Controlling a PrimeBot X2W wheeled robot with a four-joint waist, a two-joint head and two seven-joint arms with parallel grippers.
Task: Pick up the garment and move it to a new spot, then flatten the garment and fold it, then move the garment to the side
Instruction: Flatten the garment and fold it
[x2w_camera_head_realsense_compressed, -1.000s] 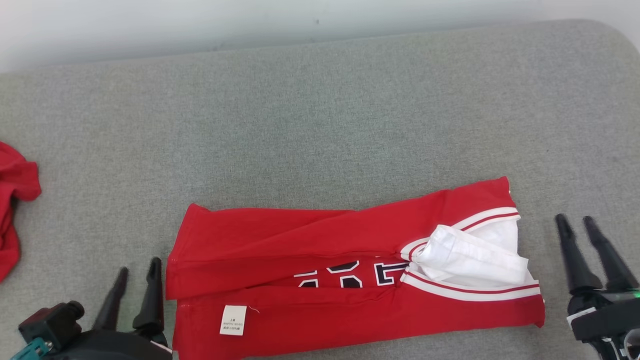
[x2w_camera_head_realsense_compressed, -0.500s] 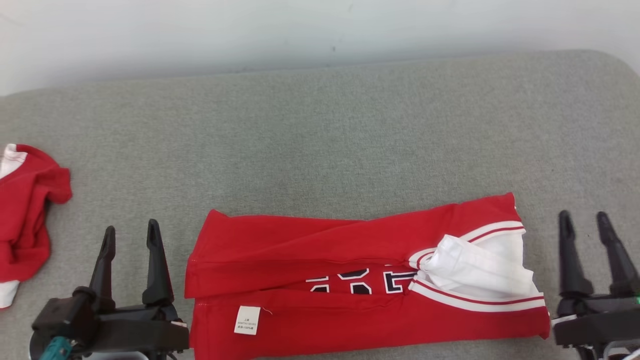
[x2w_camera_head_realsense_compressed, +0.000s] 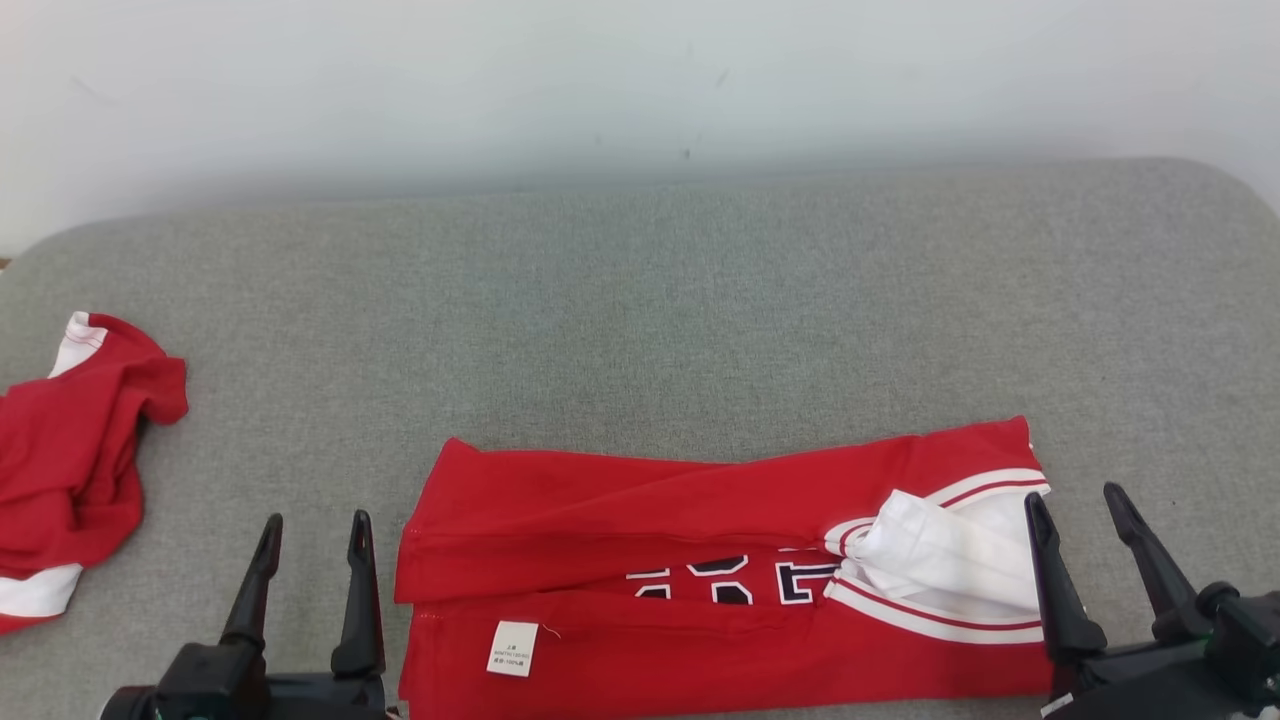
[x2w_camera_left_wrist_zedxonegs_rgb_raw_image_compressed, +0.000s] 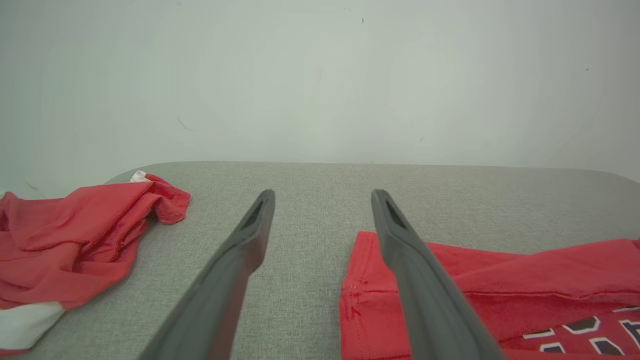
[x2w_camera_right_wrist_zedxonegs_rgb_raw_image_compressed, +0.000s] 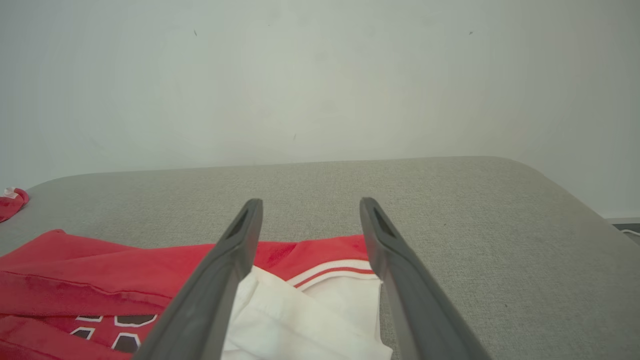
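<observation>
View has tipped upward; right hand (x2w_camera_head_realsense_compressed: 1070, 495) now overlaps the red jersey's (x2w_camera_head_realsense_compressed: 650, 500) white collar end. It and left hand (x2w_camera_head_realsense_compressed: 315, 520) are spread, empty. Jersey lies folded, lower centre. Likely best: pinch both ends level.

A small white tag (x2w_camera_head_realsense_compressed: 513, 648) is lying on the red garment (x2w_camera_head_realsense_compressed: 620, 500), its print too small to read. Dark, white-edged block letters (x2w_camera_head_realsense_compressed: 730, 582) are showing between the folds, half covered and not readable.
</observation>
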